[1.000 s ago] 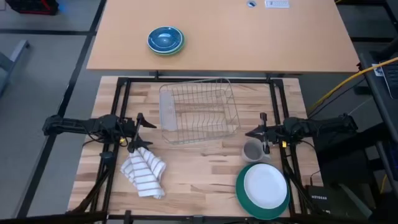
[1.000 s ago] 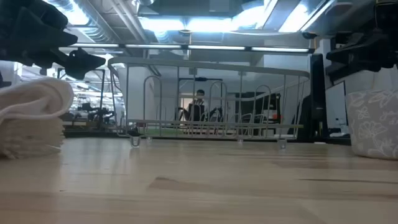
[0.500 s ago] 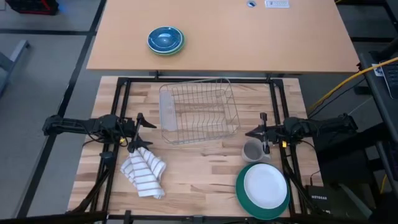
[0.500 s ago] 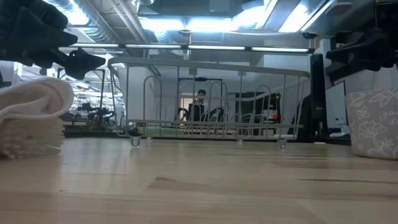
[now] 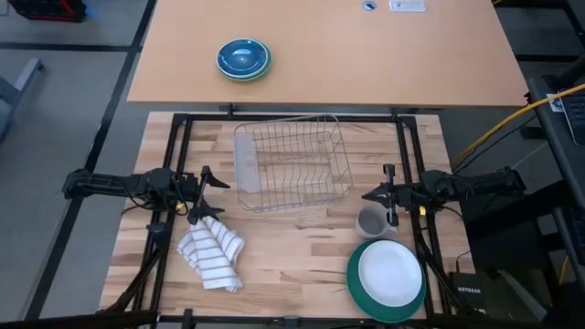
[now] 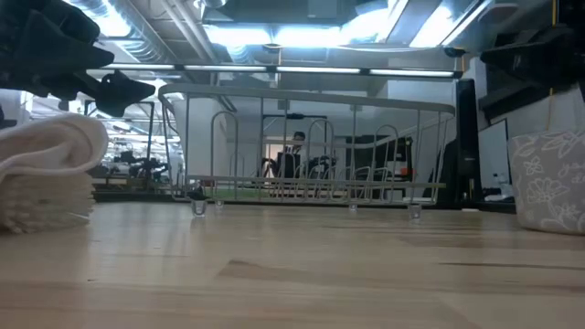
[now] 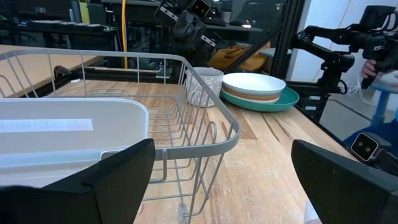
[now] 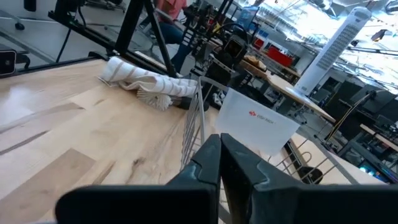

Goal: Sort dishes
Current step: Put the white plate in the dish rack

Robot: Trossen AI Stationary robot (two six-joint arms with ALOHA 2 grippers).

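Observation:
The three plates lie stacked at the table's near right: the small white plate (image 5: 390,271) on top, the tan plate (image 7: 251,97) under it, and the dark green plate (image 5: 358,283) lowest, resting flat on the wood. My left gripper (image 5: 216,195) is open and empty, hovering left of the wire dish rack (image 5: 291,164) and above the towel. My right gripper (image 5: 367,195) is shut and empty, hovering right of the rack, just above the grey mug (image 5: 370,222) and beyond the plates' far side.
A striped white towel (image 5: 212,255) lies bunched at the near left. The rack holds a white tray (image 7: 56,140) at its left end. Blue bowls (image 5: 243,58) sit on the separate far table. Bare wood lies between the towel and the plates.
My right gripper has risen a little in the low view. Nothing else has moved.

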